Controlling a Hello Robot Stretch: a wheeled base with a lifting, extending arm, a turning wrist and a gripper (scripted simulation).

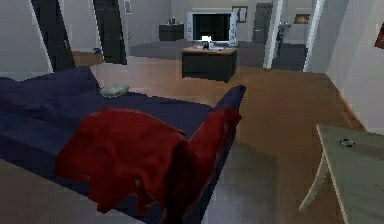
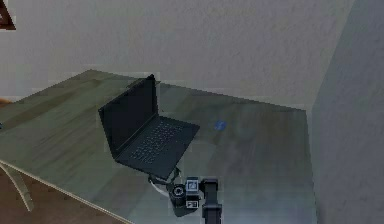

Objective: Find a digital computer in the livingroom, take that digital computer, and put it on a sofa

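An open dark laptop [image 2: 146, 130] stands on a pale grey-green tabletop [image 2: 250, 140], its screen tilted back toward the arm side view's left. My gripper [image 2: 165, 186] rises from the bottom edge at the laptop's near corner, with the arm's bar [image 2: 211, 205] just right of it. I cannot tell whether the gripper holds anything, since the laptop lies on the table right at its far end. A dark blue sofa [image 1: 60, 115] with a red blanket [image 1: 140, 150] draped over it spreads across the forward view's left and middle.
A small pale thing [image 1: 115, 90] lies on the sofa seat. A low dark cabinet [image 1: 210, 63] stands mid-room before a television [image 1: 212, 25]. A pale wooden table [image 1: 355, 170] shows at the forward view's right. A wall [image 2: 200, 40] backs the tabletop.
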